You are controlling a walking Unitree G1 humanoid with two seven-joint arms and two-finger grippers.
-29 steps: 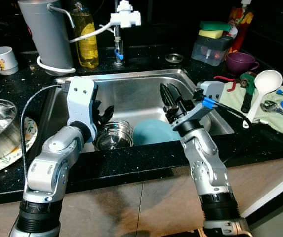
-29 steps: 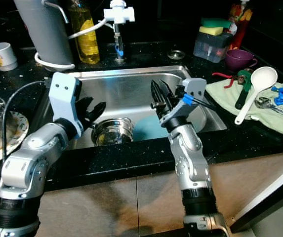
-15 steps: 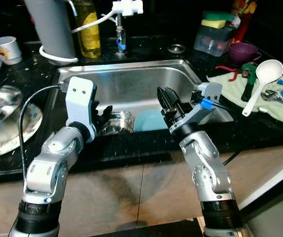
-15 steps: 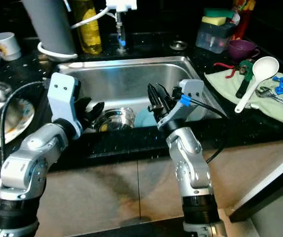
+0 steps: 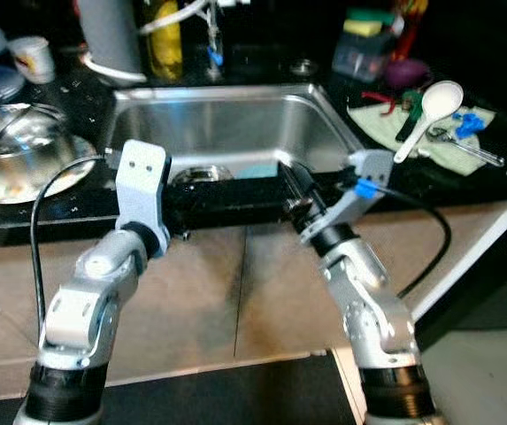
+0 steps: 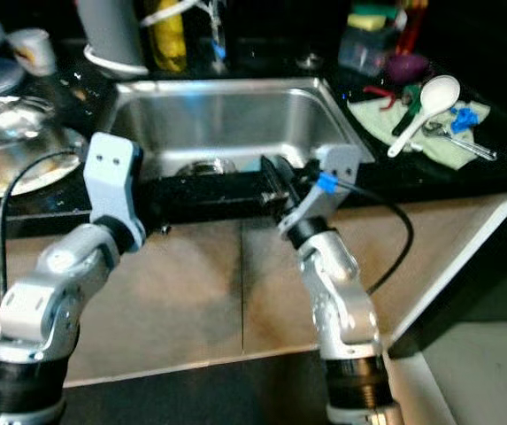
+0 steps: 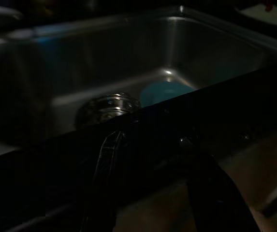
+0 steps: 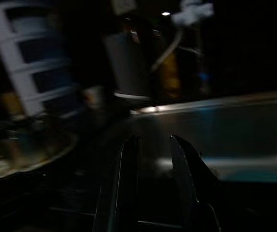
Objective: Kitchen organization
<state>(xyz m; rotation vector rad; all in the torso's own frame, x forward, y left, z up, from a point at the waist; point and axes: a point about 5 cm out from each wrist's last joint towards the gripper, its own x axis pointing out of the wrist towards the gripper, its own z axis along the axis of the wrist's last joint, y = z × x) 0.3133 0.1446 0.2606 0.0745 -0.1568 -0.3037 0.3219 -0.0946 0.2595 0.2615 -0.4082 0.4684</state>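
A steel sink (image 5: 226, 124) is set in the black counter. Inside it sit a steel pot (image 5: 202, 173) and a blue dish (image 5: 257, 168); the left wrist view also looks over the counter's edge at the pot (image 7: 107, 106) and the blue dish (image 7: 165, 92). My left gripper (image 7: 150, 140) is open and empty, held just in front of the counter's dark front edge, below the pot. The right gripper (image 5: 293, 181) is level with that edge, before the blue dish. Its fingers (image 8: 128, 164) stand a narrow gap apart with nothing between them.
On the right, a white ladle (image 5: 430, 102) and tools lie on a green cloth, with a purple cup (image 5: 408, 71) and a sponge box (image 5: 364, 53) behind. A steel bowl (image 5: 19, 155), a white cup (image 5: 34, 55), a grey jug (image 5: 110, 35) and a yellow bottle (image 5: 166, 35) stand left and behind. Tan cabinet fronts are below.
The view has pulled back from the sink and shows the cabinet fronts. Both grippers, earlier over the basin, are now at the counter's front edge.
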